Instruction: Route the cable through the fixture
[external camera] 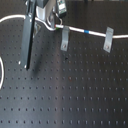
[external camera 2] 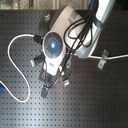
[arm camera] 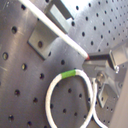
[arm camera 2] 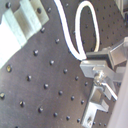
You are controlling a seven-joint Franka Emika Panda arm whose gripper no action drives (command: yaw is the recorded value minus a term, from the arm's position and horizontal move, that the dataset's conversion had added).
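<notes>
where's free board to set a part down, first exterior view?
Free: the breadboard below the two fixture clips, across to the first exterior view's right. Crowded: the top strip, where the cable runs over the clips and the tool is near it.

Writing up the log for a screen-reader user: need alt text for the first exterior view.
A white cable with a short blue band runs across a black perforated table, past two upright grey fixture brackets. The robot arm leans in at upper left; its claw is not clearly visible.
</notes>
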